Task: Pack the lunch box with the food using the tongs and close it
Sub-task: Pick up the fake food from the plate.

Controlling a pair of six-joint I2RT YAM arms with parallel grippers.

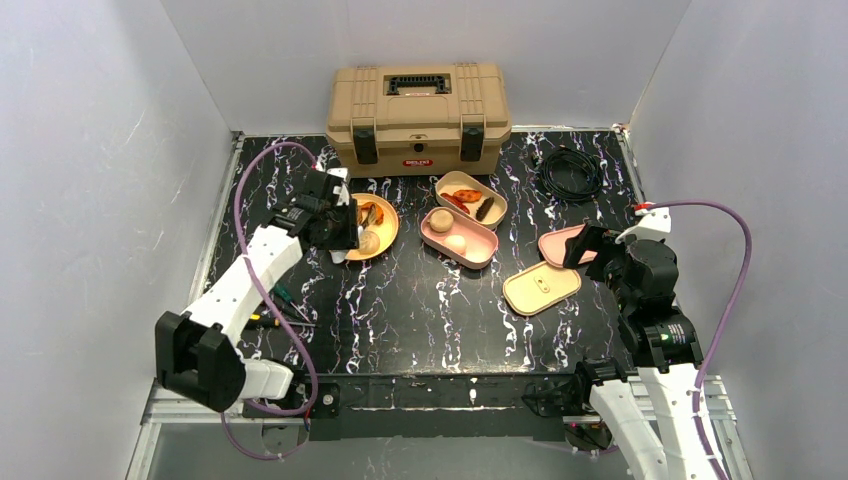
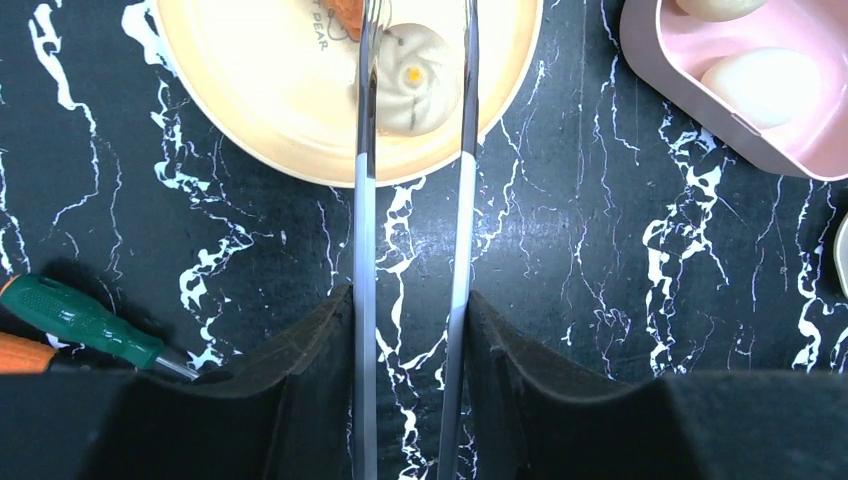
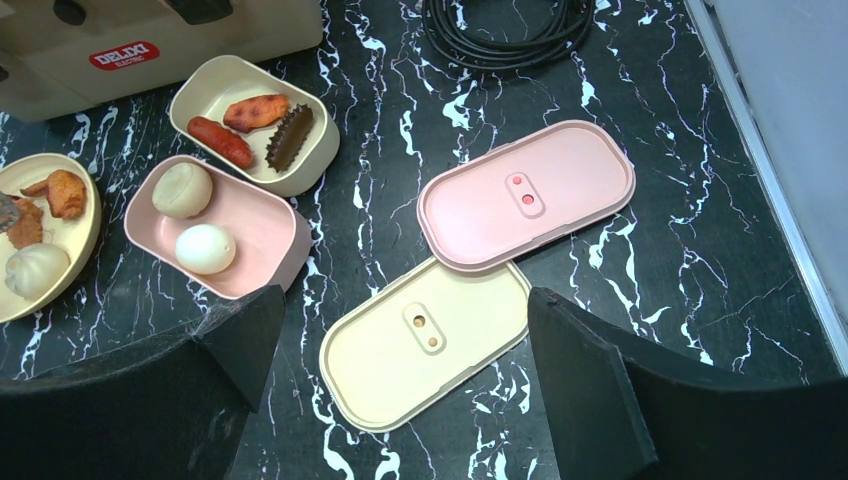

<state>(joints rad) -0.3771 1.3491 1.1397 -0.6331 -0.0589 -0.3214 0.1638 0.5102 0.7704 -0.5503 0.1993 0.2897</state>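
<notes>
The tongs (image 2: 365, 250) are polished metal, mirror-bright toward the tips, above a glossy black table (image 2: 600, 300) veined white like marble. The plate (image 2: 260, 90), pink tray (image 3: 260, 225), pink lid (image 3: 560, 190) and cream lid (image 3: 400, 370) look like smooth, satin plastic. The bun (image 2: 410, 80) is matt and doughy, and the screwdriver handle (image 2: 80, 320) is shiny green plastic.

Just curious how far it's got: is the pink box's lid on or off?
Off. The pink box stands open, a bun and an egg inside; the pink lid lies apart from it.
</notes>
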